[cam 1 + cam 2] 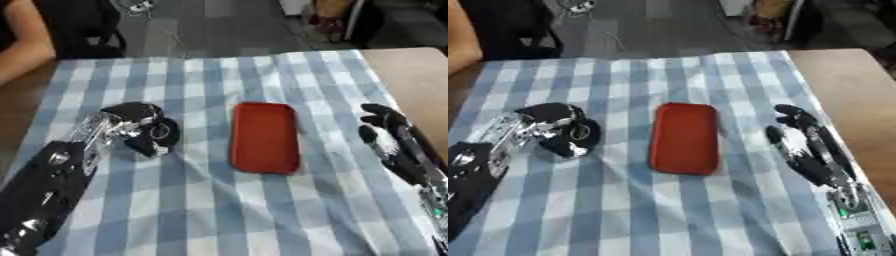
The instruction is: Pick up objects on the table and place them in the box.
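Red case (pixel 264 137) (long axis pointing away) lies flat between curled left hand (pixel 144 127) and open right hand (pixel 802 142).

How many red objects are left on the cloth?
1: a red case lying flat mid-cloth, between the left hand and right hand, touching neither. No box is in view.

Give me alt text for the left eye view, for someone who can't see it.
A flat red rounded-rectangle object lies in the middle of a blue-and-white checked tablecloth, with a robot hand on each side. The left hand, fingers curled, rests left of it, and the right hand is open to its right; neither touches it, and no box is in view.
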